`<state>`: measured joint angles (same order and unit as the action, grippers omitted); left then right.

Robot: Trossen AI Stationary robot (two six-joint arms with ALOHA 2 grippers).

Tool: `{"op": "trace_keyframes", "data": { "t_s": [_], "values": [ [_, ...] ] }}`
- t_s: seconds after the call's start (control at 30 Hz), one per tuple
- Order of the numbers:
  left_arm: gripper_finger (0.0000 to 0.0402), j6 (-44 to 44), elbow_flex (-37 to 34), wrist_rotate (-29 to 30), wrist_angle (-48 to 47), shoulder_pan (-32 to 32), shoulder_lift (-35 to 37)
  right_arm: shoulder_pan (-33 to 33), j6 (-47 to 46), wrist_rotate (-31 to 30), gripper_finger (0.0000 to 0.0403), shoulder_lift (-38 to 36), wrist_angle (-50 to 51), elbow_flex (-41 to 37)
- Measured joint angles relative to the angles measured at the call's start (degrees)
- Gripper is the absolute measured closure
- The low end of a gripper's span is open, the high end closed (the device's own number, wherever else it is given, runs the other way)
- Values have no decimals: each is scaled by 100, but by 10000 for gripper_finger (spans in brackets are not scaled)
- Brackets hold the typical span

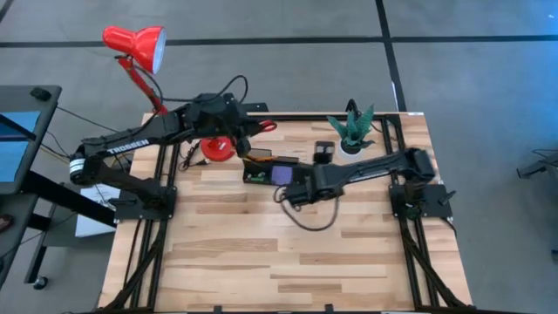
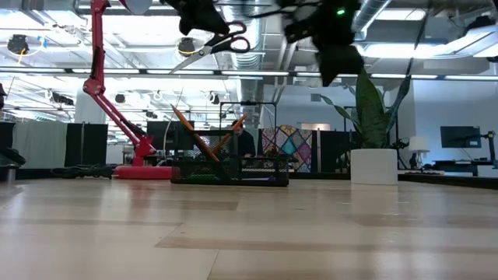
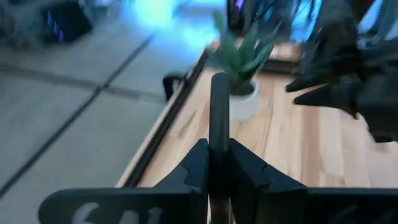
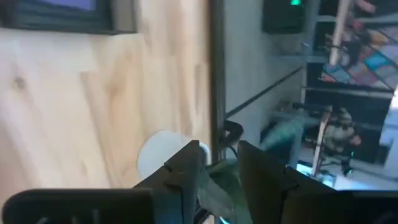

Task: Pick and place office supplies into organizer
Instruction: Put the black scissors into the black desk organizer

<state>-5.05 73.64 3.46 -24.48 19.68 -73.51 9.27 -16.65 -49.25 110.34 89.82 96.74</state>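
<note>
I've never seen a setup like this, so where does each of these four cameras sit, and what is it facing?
High view: overhead, facing down on the table; both arms show.
Low view: at tabletop level, facing the organizer; arms hang from above, left end effector holding scissors.
Left wrist view: on the left arm, past its fingers toward the plant.
Right wrist view: on the right arm, facing the table's edge.
Shared: plant, high and low views.

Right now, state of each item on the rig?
left gripper: shut on scissors, raised above the table
scissors: airborne, blades closed
right gripper: empty, raised between the organizer and the plant
organizer: on table, pencils leaning in it
pencils: tilted
lamp: upright
plant: upright
</note>
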Motion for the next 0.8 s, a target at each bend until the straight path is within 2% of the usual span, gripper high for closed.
{"op": "trace_keyframes", "data": {
  "t_s": [0.1, 0.23, 0.37, 0.47, 0.6, 0.8],
  "values": [
    [381, -120, -682, -314, 968, 75, 344, 54, -607, -200, 306, -578, -213, -737],
    [381, -78, -2028, -711, 2559, 254, 838, 172, -902, -179, 309, -1308, -926, -1671],
    [381, -119, -3449, -803, 4690, 356, 1118, 318, -820, -164, 310, -1759, -1850, -2274],
    [381, -66, -4335, -955, 6508, 470, 1139, 409, -695, -175, 310, -1900, -2196, -2397],
    [381, 217, -5133, -1060, 8045, 617, 1004, 412, -551, -186, 310, -1913, -2512, -2397],
    [381, 290, -5589, -1243, 9261, 629, 631, 356, -226, -202, 310, -1917, -3081, -2396]
  ]
}}
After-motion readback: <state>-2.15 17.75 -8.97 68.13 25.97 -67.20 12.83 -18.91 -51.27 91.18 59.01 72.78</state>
